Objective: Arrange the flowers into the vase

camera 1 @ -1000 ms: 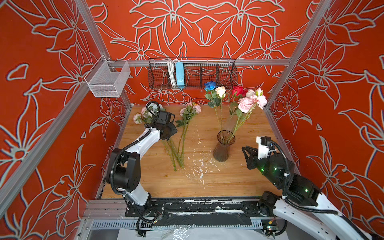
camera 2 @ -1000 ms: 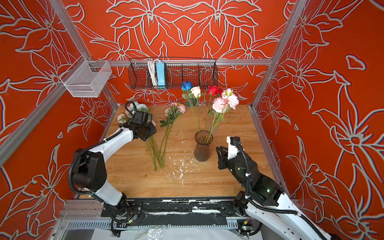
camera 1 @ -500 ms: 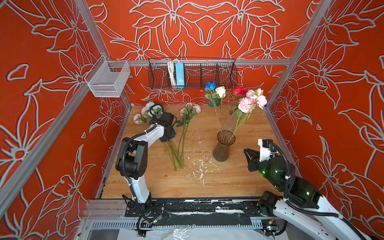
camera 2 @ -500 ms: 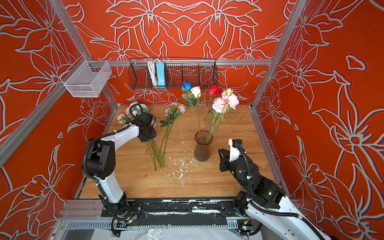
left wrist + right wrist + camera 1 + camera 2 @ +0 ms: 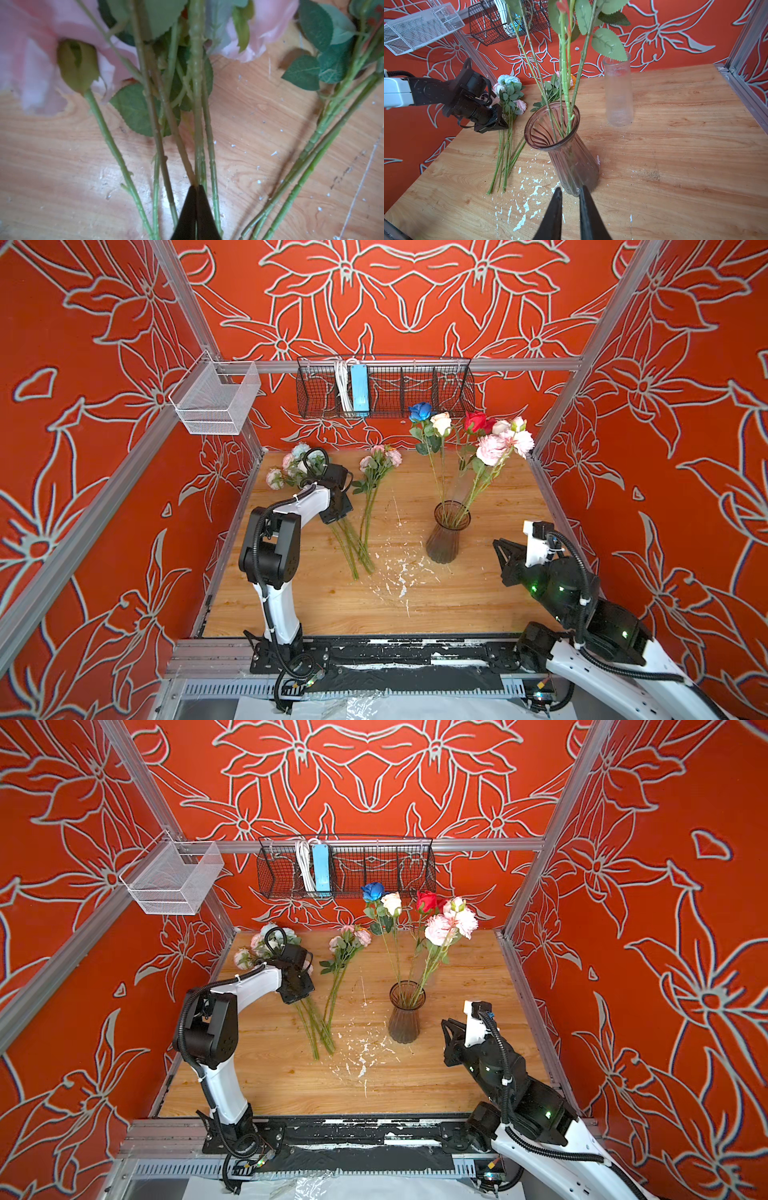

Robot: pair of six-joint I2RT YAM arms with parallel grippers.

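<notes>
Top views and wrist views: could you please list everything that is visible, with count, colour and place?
table: one, light wood.
dark vase: one, smoky brown glass, centre-right of table.
flowers in the vase: several, blue, cream, red, pink, standing.
flowers on the table: two bunches, pink and pale blue, lying left of dark vase.
clear vase: one, colourless, nearer the back wall.
wire basket: one, black, back rail, holds blue power strip.
mesh basket: one, white, left rail.
left gripper: one, black, shut among the lying stems.
right gripper: one, black, slightly open, empty, near dark vase.
</notes>
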